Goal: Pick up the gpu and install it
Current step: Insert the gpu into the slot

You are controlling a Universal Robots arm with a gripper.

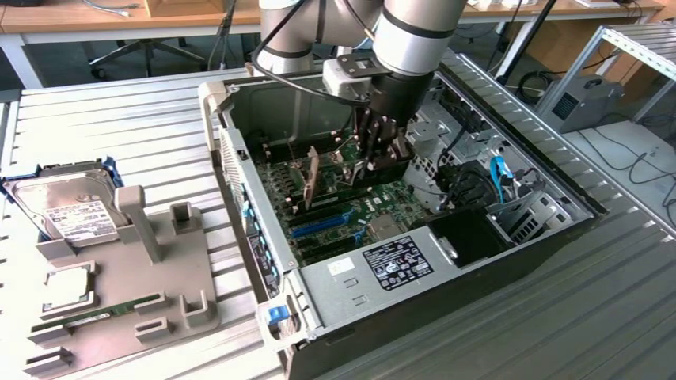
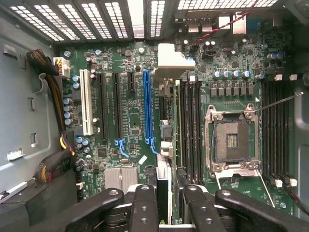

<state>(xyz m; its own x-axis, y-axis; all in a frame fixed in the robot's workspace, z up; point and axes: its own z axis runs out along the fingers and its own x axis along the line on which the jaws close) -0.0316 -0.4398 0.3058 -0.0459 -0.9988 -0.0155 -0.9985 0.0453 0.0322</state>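
The exterior view looks down from high and well back; the wrist view peers straight down, close; both share the green motherboard.

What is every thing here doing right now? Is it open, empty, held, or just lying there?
gpu, held on its edge, above the motherboard.
tool, shut on the gpu, inside the case.
computer case, lying on its side, open.
blue slot, empty.
processor socket, empty.
hard drive, lying on the holder outside the case.
memory stick, lying in the holder.
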